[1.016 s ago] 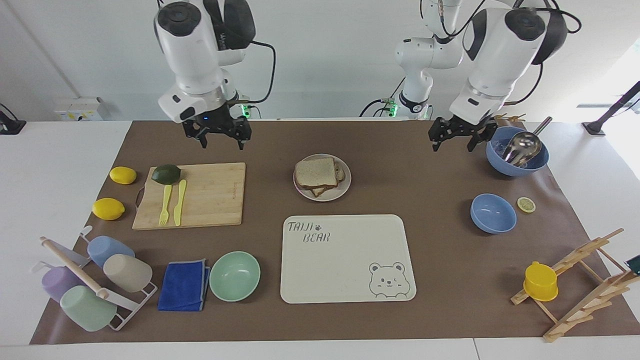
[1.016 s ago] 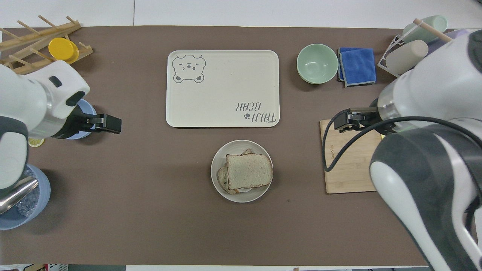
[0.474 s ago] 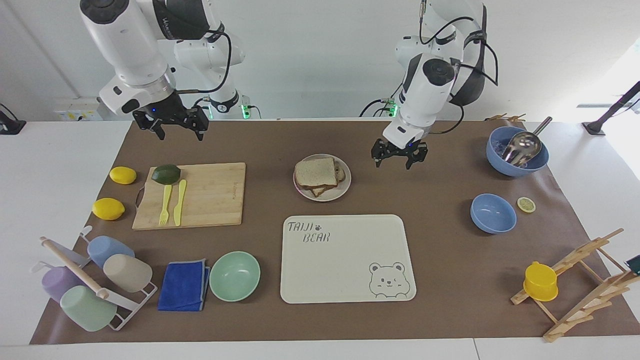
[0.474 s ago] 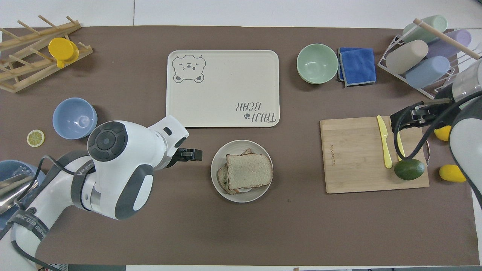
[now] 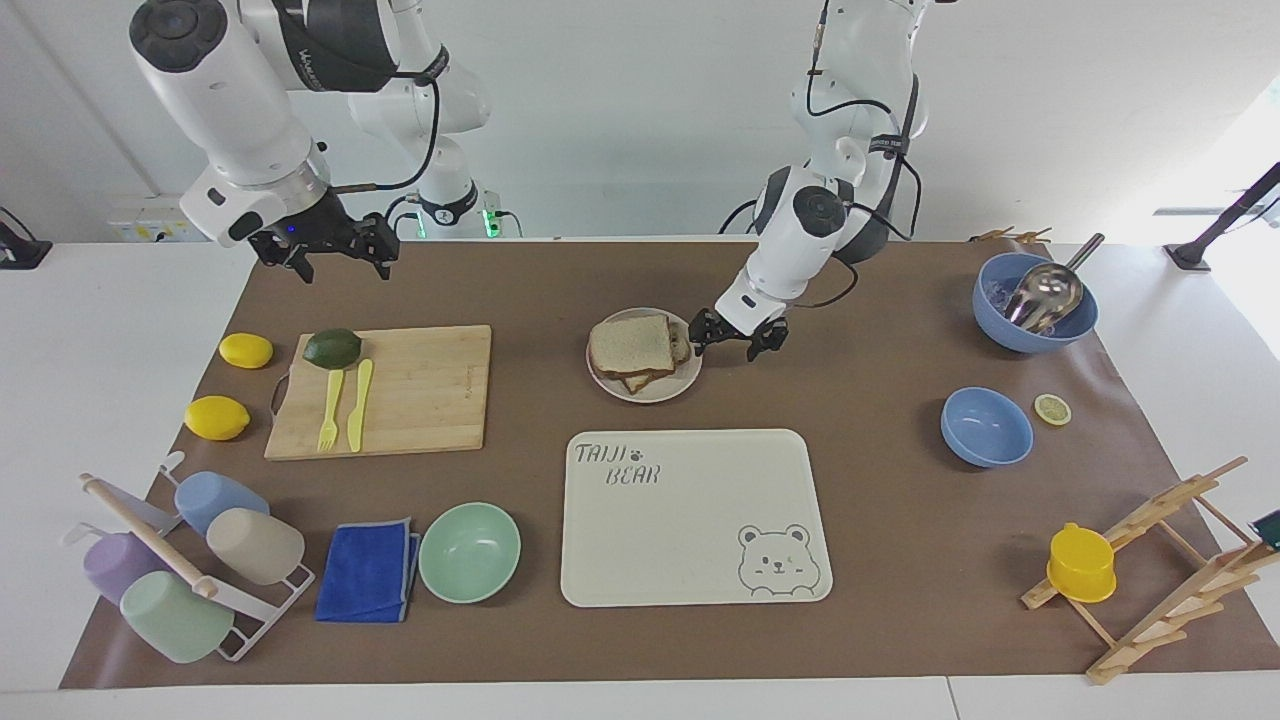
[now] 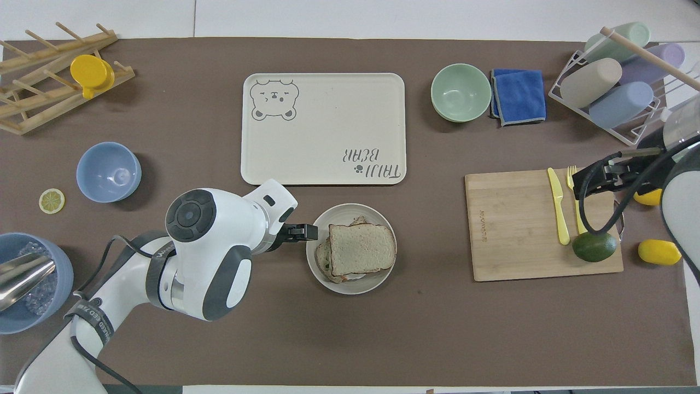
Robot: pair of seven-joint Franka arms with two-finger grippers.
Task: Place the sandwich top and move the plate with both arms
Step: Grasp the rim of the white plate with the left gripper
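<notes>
The top (image 5: 630,343) is a squarish slice of light-brown bread with a darker crust. It is lying flat as the uppermost layer of a sandwich stack, with lower layers showing at its edges. The stack is sitting on the plate (image 5: 650,392), a small round beige-grey dish with a raised rim. The plate is resting on the brown mat near the table's middle, nearer to the robots than the cream tray (image 5: 690,560) and apart from it.
</notes>
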